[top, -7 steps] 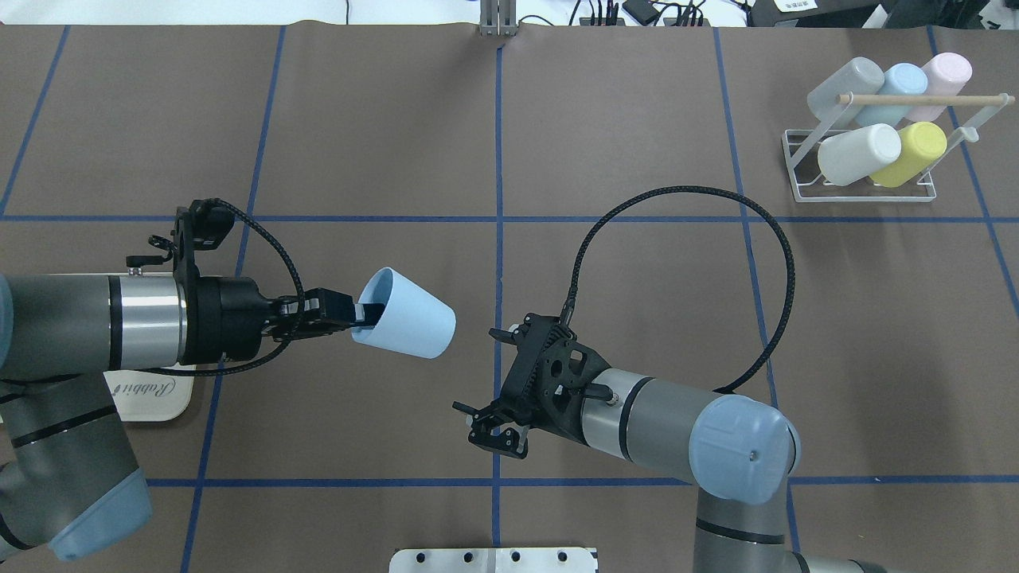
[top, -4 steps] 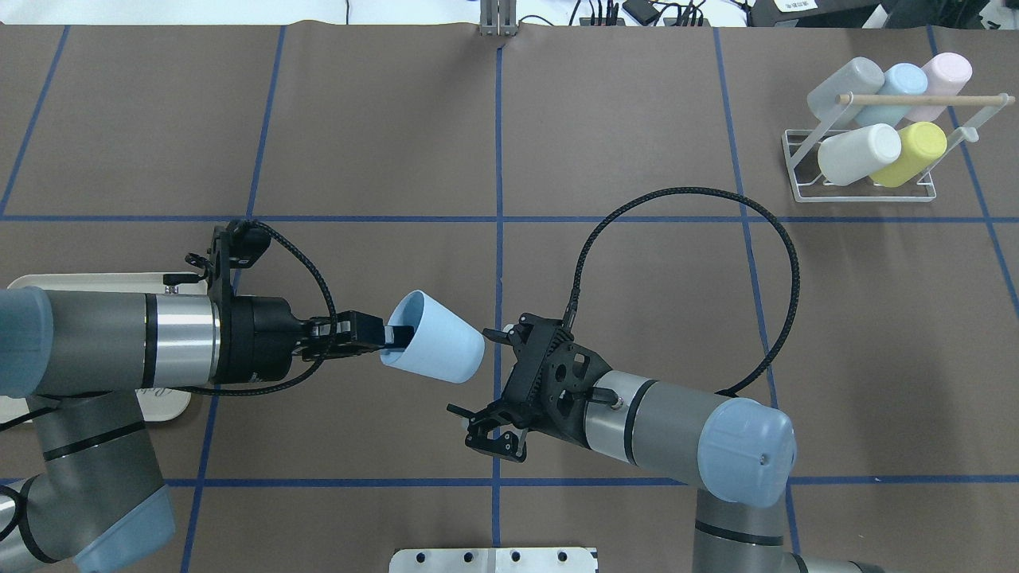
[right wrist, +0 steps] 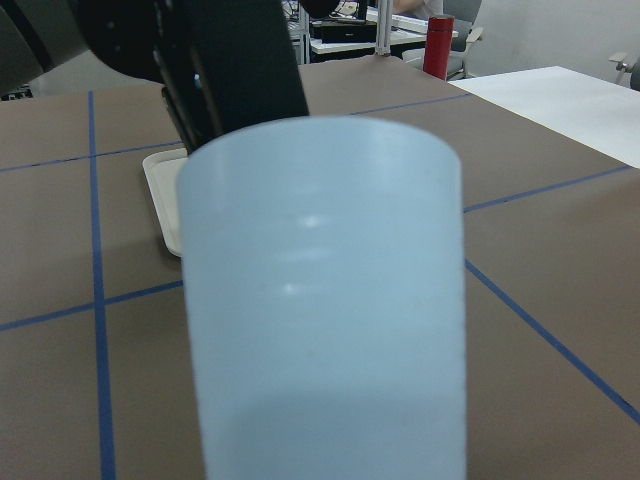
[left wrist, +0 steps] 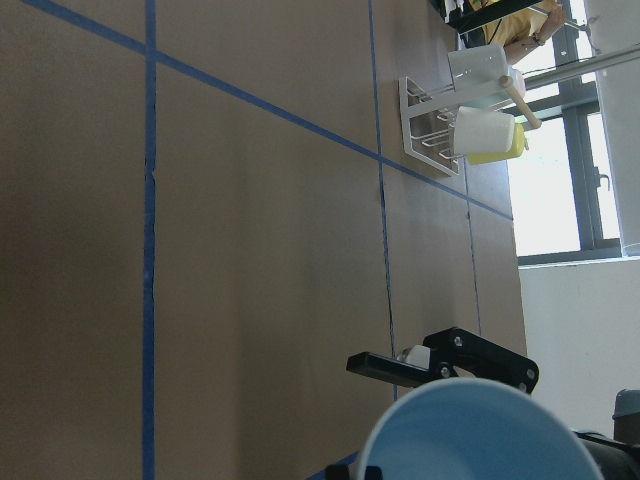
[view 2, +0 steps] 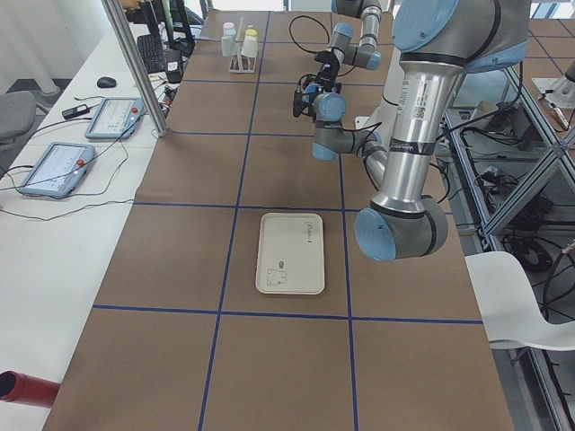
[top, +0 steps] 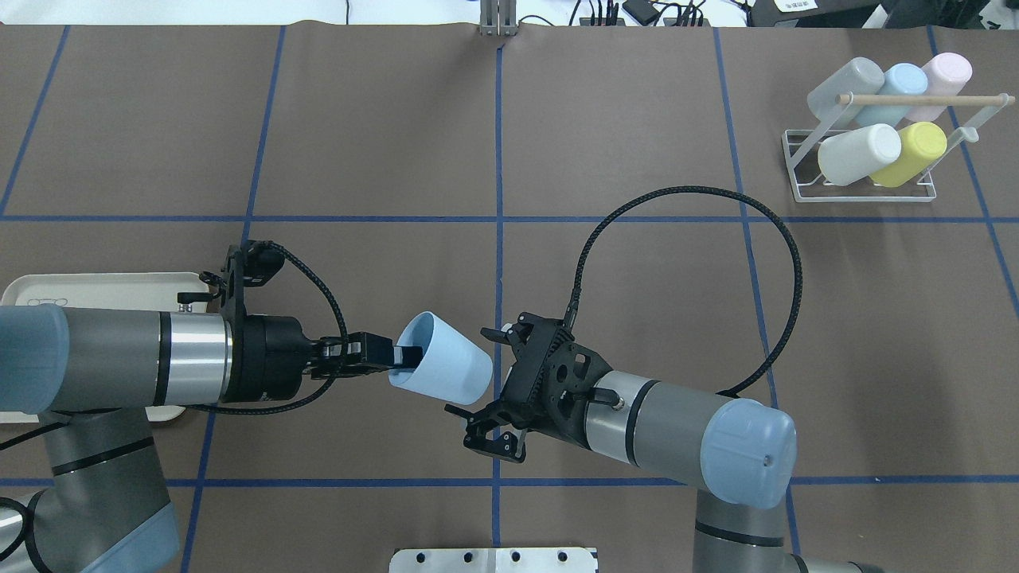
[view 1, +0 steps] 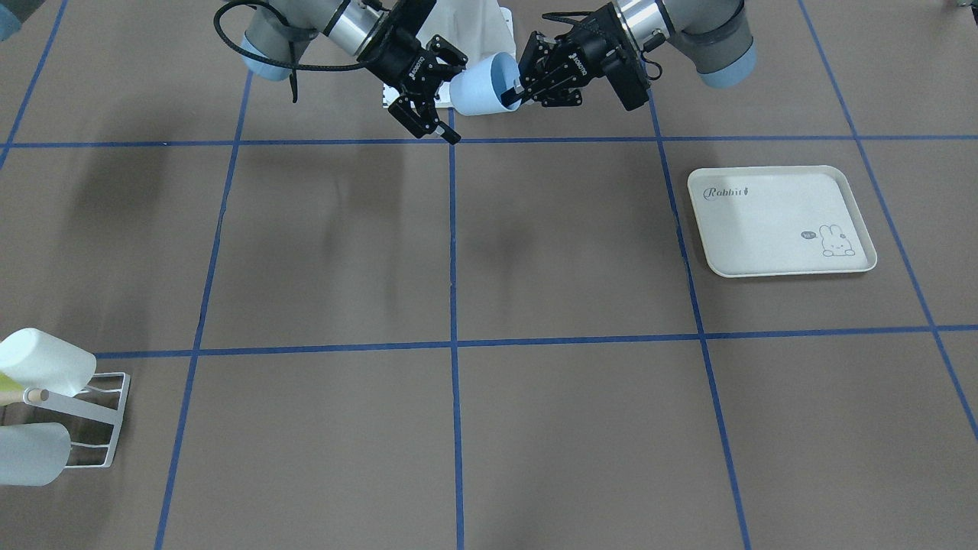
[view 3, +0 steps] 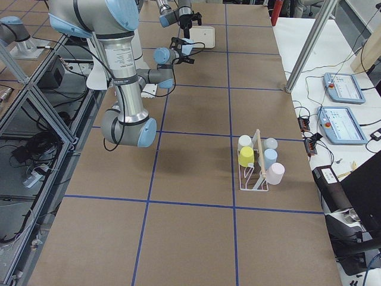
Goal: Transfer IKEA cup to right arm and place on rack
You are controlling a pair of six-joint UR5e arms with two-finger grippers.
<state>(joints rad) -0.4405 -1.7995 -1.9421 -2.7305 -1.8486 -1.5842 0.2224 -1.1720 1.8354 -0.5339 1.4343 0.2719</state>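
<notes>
1. Over the table's [top: 637, 119] middle: light-blue cup [top: 442, 368] held sideways in the air, left hand [top: 404, 356] clenched on its rim (one finger inside).
2. Right hand [top: 467, 371] spread wide, close at the cup's base.
3. Rack [top: 864, 197] at the far right corner, well apart.

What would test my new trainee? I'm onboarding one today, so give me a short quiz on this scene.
1. True or false: the right gripper is shut on the cup.
2. Where does the left gripper hold the cup? A) at the rim, one finger inside; B) at the base; C) around the middle.
3. How many other cups are on the rack?
Key: 1 false, the right gripper is open at the cup's base; 2 A; 3 five.
</notes>
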